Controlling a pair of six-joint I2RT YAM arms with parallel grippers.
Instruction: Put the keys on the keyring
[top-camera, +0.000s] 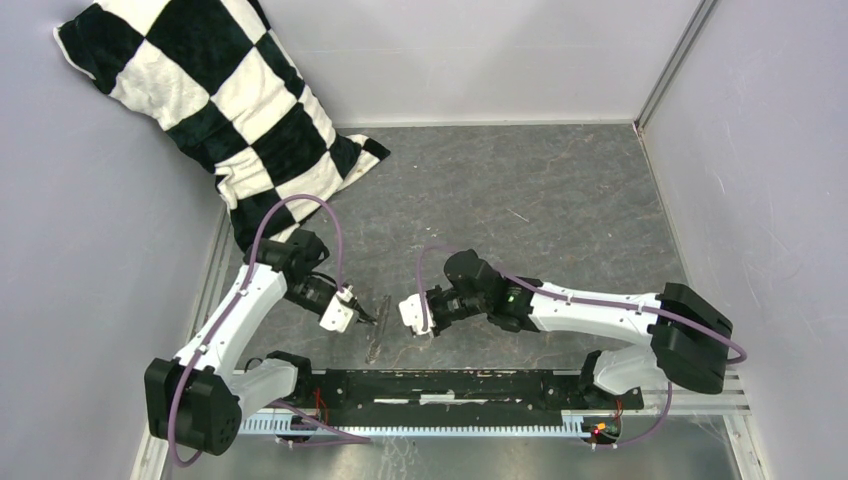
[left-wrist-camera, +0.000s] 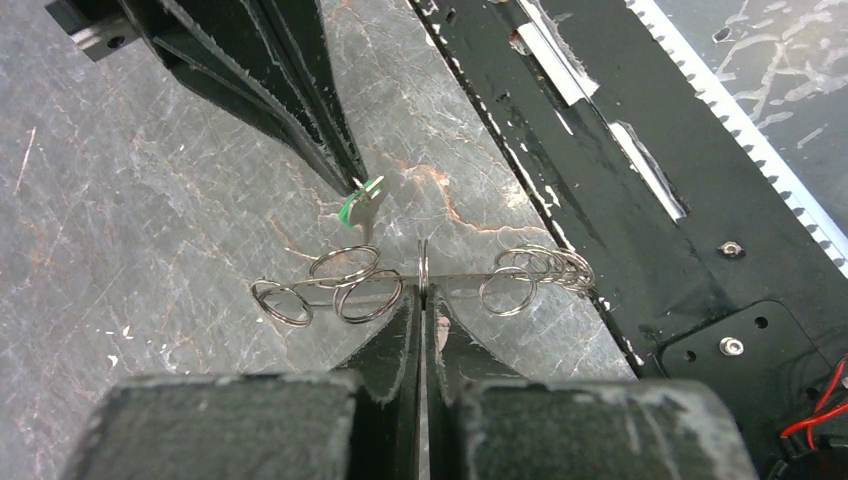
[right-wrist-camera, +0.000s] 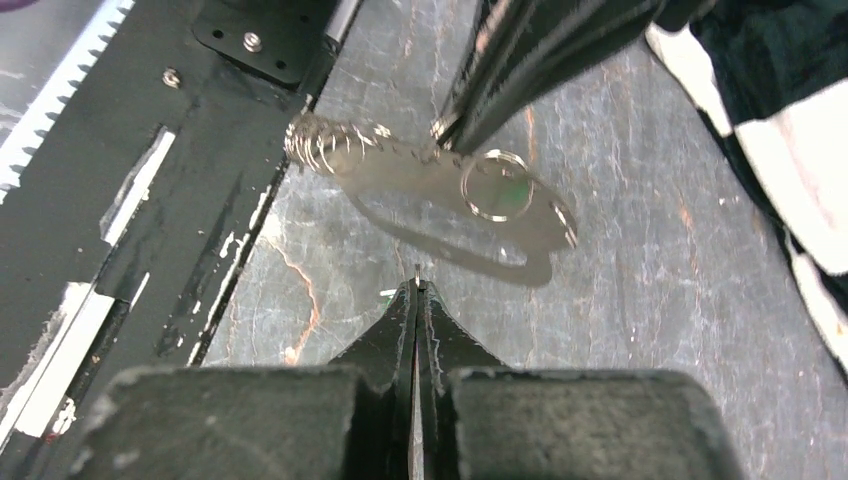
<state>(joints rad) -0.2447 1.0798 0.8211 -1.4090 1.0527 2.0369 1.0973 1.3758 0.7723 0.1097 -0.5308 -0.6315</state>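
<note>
Threading step: left gripper (left-wrist-camera: 424, 305) clamped shut on the keyring (left-wrist-camera: 424, 262), centre frame. Right gripper (left-wrist-camera: 350, 178) pinches the green-tagged key (left-wrist-camera: 357, 208) just upper left of it. Next likely calls for fine key-to-keyring alignment.

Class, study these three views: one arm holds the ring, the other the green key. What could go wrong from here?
1. The left fingers pinch only the thin rim of the keyring; a push from the key may twist it loose.
2. The right fingers hold the key at their very tips; it could pop out.
3. The small rings crowd both sides of the grip and might snag the key.
</note>
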